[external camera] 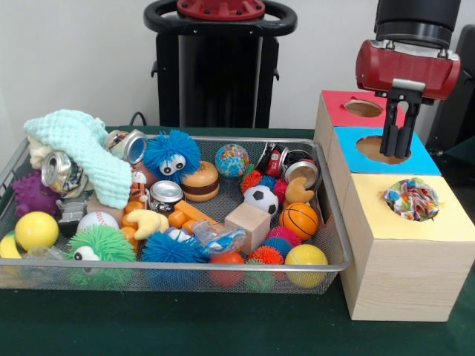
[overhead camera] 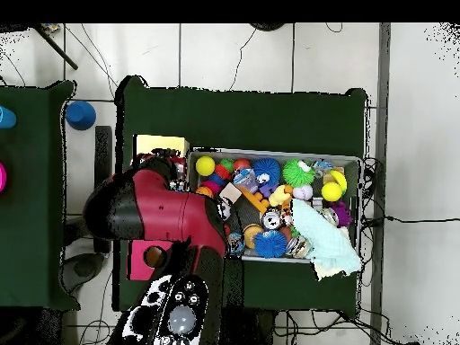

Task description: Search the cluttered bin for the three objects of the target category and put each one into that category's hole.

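A robotics lab, by the look of it. A red and black robot arm (overhead camera: 157, 216) stands over a bench covered in dark green cloth (external camera: 185, 326), bearing a wire mesh bin (external camera: 338, 252) of assorted toys and a wooden sorting box with coloured tops (external camera: 401, 245). Loose cables (overhead camera: 243, 54) trail over a pale tiled floor (overhead camera: 422, 135).

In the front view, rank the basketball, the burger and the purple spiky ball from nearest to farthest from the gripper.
1. Basketball: at the bin's right end, on the side where the gripper hangs over the blue hole.
2. Burger: mid-bin, toward the back.
3. Purple spiky ball: at the far left end.
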{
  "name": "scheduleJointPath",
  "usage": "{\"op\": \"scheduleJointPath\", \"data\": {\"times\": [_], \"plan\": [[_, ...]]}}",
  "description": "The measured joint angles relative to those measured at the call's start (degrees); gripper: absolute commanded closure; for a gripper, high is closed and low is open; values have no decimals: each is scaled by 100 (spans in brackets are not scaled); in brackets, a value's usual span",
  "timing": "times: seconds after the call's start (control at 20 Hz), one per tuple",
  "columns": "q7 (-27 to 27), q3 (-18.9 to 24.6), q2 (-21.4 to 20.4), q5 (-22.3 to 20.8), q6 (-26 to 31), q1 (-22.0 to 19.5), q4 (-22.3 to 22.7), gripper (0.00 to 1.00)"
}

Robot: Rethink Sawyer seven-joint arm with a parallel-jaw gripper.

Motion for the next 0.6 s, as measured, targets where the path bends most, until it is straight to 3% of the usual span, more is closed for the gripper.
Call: {"op": "scheduleJointPath", "data": {"times": [0.6], "plan": [[0,-1,4,0,-2,40,-1,100]]}}
